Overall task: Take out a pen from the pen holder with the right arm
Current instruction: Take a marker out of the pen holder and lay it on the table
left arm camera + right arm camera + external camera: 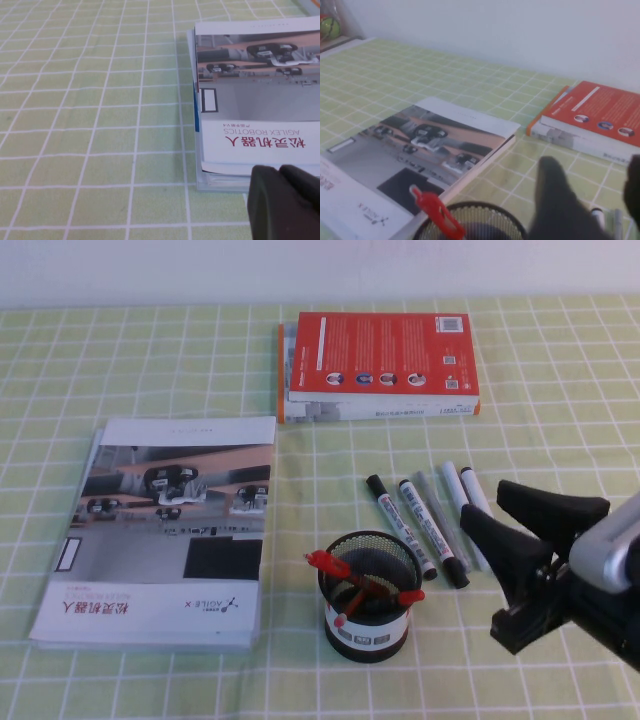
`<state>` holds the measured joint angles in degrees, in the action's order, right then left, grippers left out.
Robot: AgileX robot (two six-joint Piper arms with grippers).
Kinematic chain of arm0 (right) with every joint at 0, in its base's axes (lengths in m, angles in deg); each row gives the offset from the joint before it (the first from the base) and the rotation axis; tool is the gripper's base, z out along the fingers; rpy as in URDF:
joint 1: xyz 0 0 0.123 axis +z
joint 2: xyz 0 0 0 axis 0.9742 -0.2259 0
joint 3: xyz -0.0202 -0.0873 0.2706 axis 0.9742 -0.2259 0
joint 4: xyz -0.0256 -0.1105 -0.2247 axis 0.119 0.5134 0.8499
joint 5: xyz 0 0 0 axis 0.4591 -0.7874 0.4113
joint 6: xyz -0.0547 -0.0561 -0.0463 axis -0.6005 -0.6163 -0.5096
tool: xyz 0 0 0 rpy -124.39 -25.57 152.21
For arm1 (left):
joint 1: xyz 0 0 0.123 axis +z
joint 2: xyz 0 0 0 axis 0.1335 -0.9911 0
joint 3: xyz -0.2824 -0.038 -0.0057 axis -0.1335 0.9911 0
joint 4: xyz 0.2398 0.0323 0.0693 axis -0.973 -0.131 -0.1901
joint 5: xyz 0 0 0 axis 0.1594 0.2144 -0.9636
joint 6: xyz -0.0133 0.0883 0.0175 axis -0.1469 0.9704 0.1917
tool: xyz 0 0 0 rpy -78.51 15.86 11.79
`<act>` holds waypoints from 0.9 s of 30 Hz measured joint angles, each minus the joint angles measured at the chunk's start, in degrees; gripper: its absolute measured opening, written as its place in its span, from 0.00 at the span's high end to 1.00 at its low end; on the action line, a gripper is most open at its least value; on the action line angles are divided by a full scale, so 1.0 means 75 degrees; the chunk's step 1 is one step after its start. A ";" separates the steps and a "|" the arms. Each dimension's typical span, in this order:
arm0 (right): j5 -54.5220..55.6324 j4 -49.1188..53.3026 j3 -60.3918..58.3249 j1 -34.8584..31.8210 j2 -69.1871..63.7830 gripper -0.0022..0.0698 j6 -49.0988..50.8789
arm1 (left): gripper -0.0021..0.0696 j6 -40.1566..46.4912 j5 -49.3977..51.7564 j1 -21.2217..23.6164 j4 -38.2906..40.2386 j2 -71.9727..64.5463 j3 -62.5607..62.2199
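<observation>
While the right gripper (482,503) hangs just right of the pen holder (385,638), its jaws are spread wide with nothing between them. The task's things, the red pens (335,570), stand in that mesh cup and lean on its rim. Several markers (445,540) lie loose on the checked cloth (560,440) between holder and gripper. The left gripper (282,172) sits low by a corner of the magazine (250,100), well apart from the work; can't tell whether it is open or closed. The red book (385,360) lies at the far side, out of the way.

Risks, judged from this layout:
- The loose markers are nearer the fingers than the cup, so a low approach could sweep or roll them, or close on one instead of a holder pen.
- The red pens cross each other, so the jaws might catch two at once.
- The cup looks light; a finger catching the rim or a sideways pull could tip or drag it.
- A thin barrel may slip if pinched off-centre.
</observation>
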<state>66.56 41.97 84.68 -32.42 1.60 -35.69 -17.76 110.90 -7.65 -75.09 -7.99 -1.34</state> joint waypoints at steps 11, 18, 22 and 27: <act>0.2862 0.1175 -0.1391 0.0079 -0.1253 0.43 0.0431 | 0.98 0.0000 0.0000 0.0000 0.0000 0.0000 0.0000; 0.4291 0.1592 -0.2149 0.0079 -0.2290 0.43 0.0581 | 0.98 0.0000 0.0000 0.0000 0.0000 0.0000 0.0000; 0.4370 0.2336 -0.2207 0.0079 -0.2634 0.43 0.0581 | 0.98 0.0000 0.0000 0.0000 0.0000 0.0000 0.0000; 0.4386 0.2662 -0.2036 0.0142 -0.2697 0.43 0.0634 | 0.98 0.0000 0.0000 0.0000 0.0000 0.0000 0.0000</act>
<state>99.45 61.94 69.42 -31.35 -18.62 -30.94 -17.76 110.90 -7.65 -75.09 -7.99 -1.34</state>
